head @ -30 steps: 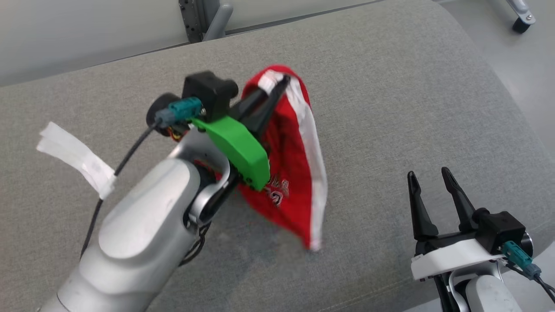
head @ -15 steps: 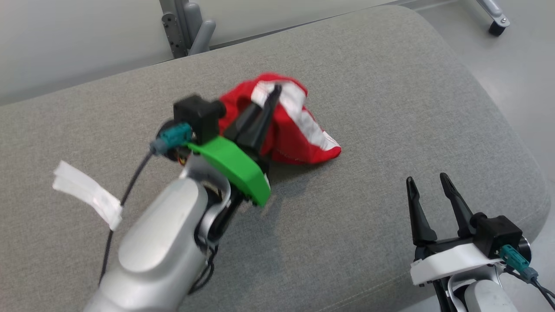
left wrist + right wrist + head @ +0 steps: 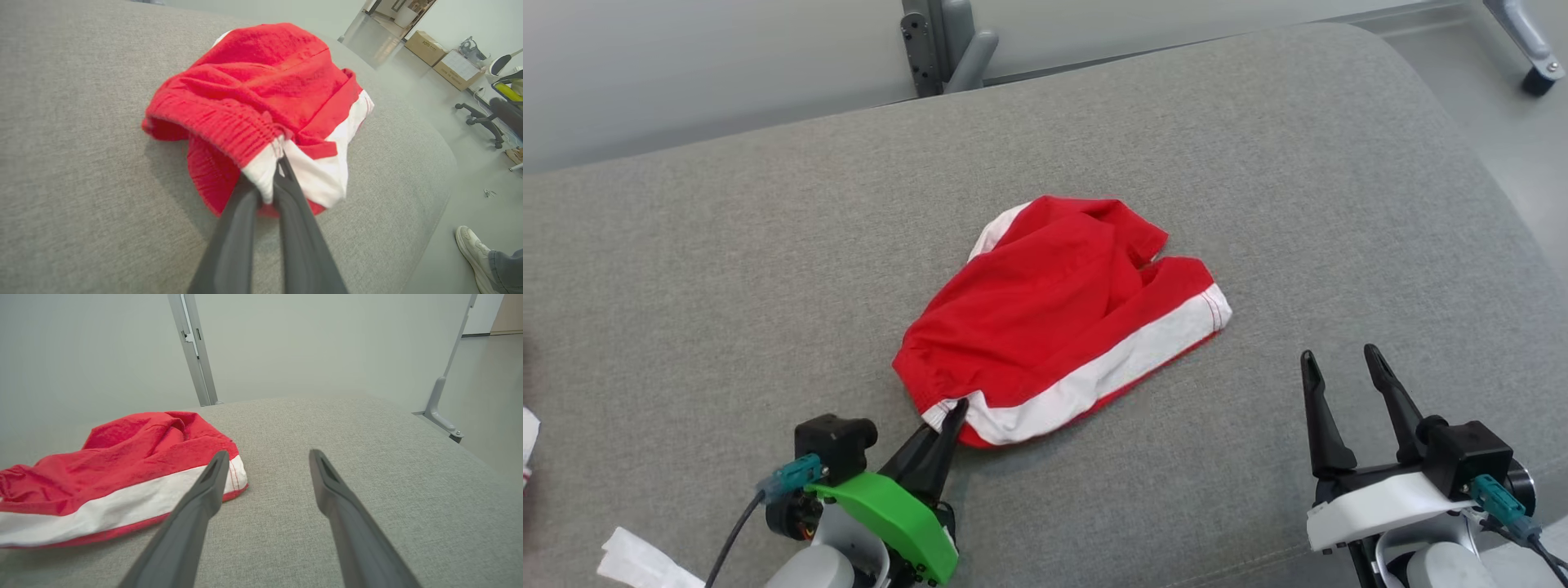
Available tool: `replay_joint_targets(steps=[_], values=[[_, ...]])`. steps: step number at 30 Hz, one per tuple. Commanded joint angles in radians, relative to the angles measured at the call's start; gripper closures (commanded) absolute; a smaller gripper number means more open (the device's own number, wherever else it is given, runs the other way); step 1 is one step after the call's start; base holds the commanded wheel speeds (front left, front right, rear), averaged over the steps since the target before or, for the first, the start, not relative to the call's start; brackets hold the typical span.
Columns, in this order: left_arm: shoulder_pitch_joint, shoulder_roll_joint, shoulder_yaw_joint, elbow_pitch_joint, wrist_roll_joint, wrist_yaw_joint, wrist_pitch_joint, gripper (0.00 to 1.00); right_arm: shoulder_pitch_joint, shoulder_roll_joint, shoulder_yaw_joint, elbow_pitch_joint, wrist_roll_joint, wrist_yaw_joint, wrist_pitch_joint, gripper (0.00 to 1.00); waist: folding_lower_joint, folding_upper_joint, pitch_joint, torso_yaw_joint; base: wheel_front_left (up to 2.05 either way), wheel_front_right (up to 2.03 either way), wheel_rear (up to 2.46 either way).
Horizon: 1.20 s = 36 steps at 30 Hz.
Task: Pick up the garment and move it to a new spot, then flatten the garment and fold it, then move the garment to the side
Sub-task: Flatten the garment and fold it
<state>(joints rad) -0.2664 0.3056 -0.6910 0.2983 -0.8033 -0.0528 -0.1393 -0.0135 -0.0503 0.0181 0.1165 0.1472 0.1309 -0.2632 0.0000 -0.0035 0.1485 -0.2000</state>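
1. Head view: the red shorts (image 3: 1062, 318) lie crumpled in the middle of the grey cushion (image 3: 768, 269). The left gripper (image 3: 954, 410) has its fingers pinched shut on the near corner, where the white band ends. The right gripper (image 3: 1340, 353) hovers over the cushion's right front with its fingers spread wide, holding nothing and apart from the cloth. With only one corner held, a pull to flatten may drag the whole heap along instead of spreading it.

2. Left wrist view: the left gripper (image 3: 278, 173) clamps a small fold of white band and red hem of the shorts (image 3: 265, 81). The bite looks shallow, so a sharp tug could slip the cloth free. It may also have caught two layers, which would keep the shorts bunched. A person's shoe (image 3: 470, 245) stands on the floor past the cushion's edge, and a wide swing that way could come close to it.

3. Right wrist view: the right gripper (image 3: 269, 453) points across the cushion, open and empty, beside the far banded corner of the shorts (image 3: 122, 465). That edge lies thin and flat, so a low grab could miss it or pinch the cushion cover with it.
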Motion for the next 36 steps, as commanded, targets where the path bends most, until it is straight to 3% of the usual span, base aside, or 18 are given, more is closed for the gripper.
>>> replay_joint_targets(steps=[1, 2, 3, 5, 13, 21, 28, 31, 36], values=[[0.021, 0.004, 0.013, 0.003, -0.025, -0.017, -0.020, 0.27, 0.009, 0.000, 0.004, 0.005, -0.009, 0.000, -0.004, 0.00, 0.0000, 0.0035, -0.004, 0.036, 0.00, 0.00, 0.00], [0.030, 0.005, 0.017, 0.008, -0.041, -0.028, -0.027, 0.11, 0.009, 0.000, 0.005, 0.007, -0.011, 0.000, -0.004, 0.00, 0.0000, 0.0035, -0.005, 0.044, 0.00, 0.00, 0.00], [0.030, 0.005, 0.017, 0.008, -0.041, -0.028, -0.027, 0.11, 0.009, 0.000, 0.005, 0.007, -0.011, 0.000, -0.004, 0.00, 0.0000, 0.0035, -0.005, 0.044, 0.00, 0.00, 0.00], [0.037, 0.008, 0.011, 0.012, -0.052, -0.048, -0.042, 0.00, 0.014, -0.001, 0.001, 0.011, -0.014, 0.000, -0.004, 0.00, 0.0000, 0.0035, -0.007, 0.060, 0.00, 0.00, 0.00], [0.078, 0.001, -0.023, 0.056, -0.104, -0.076, -0.085, 0.00, 0.027, -0.001, -0.016, 0.019, -0.040, 0.000, -0.004, 0.00, 0.0000, 0.0035, -0.017, 0.099, 0.00, 0.00, 0.00], [0.149, 0.016, 0.010, 0.051, -0.106, -0.077, -0.120, 0.00, 0.042, -0.001, -0.023, 0.025, -0.054, 0.000, -0.004, 0.00, 0.0000, 0.0035, -0.049, 0.109, 0.00, 0.00, 0.00], [0.226, 0.039, 0.108, -0.030, 0.021, -0.004, -0.127, 0.00, 0.063, -0.005, -0.050, 0.002, -0.089, 0.000, -0.004, 0.00, 0.0000, 0.0035, -0.095, 0.122, 0.00, 0.00, 0.00], [0.286, 0.021, 0.197, -0.092, 0.118, 0.038, -0.126, 0.00, 0.073, -0.015, -0.061, -0.009, -0.098, 0.000, -0.004, 0.00, 0.0000, 0.0035, -0.119, 0.129, 0.00, 0.00, 0.00], [0.370, -0.024, 0.340, -0.194, 0.290, 0.070, -0.126, 0.00, 0.086, -0.026, -0.079, -0.022, -0.108, 0.000, -0.004, 0.00, 0.0000, 0.0035, -0.145, 0.150, 0.00, 0.00, 0.00]])
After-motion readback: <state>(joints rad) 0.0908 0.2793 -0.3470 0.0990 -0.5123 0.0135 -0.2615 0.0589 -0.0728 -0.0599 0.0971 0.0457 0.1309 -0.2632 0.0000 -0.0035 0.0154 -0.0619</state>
